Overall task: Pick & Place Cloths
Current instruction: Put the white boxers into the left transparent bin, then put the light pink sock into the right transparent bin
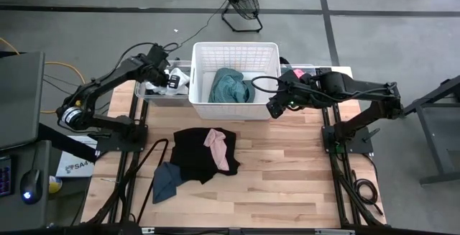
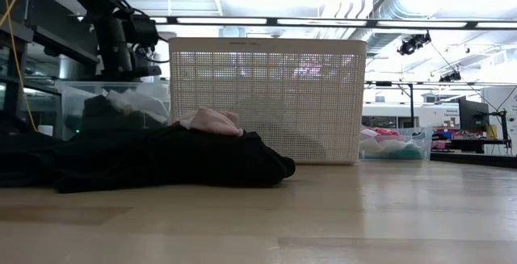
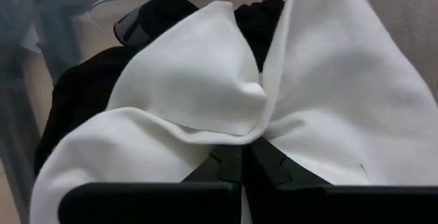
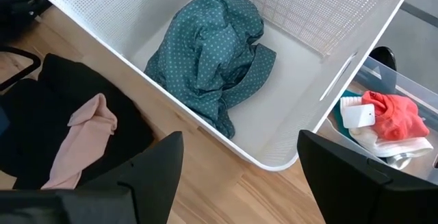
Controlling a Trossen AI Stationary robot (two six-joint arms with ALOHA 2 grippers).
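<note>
A teal-green dotted cloth (image 1: 230, 85) (image 4: 209, 53) lies inside the white lattice basket. On the table, a black cloth (image 1: 195, 152) lies spread with a pink cloth (image 1: 219, 147) (image 4: 82, 138) on top and a dark blue cloth (image 1: 165, 181) at its near left corner. My left gripper (image 1: 172, 80) (image 3: 243, 157) is over the clear bin left of the basket, shut on a white cloth (image 3: 205, 94) (image 1: 178, 78); black cloth (image 3: 82, 94) lies under it in the bin. My right gripper (image 1: 275, 108) (image 4: 239, 176) is open, above the basket's near right corner. My left gripper pinches a gathered fold of the white cloth (image 3: 239, 131) between its two fingers, coming from above into the left bin. The cloth bunches and puckers around the fingertips; several layers are drawn together. Its lower parts spread over the black cloth in the bin.
The white lattice basket (image 1: 269, 55) (image 2: 266, 102) stands at the table's far middle. A clear bin (image 1: 144, 91) sits left of it, and another (image 4: 404, 87) on the right holds red and white cloths (image 4: 390, 118). Bare wood table lies right of and near the black cloth.
</note>
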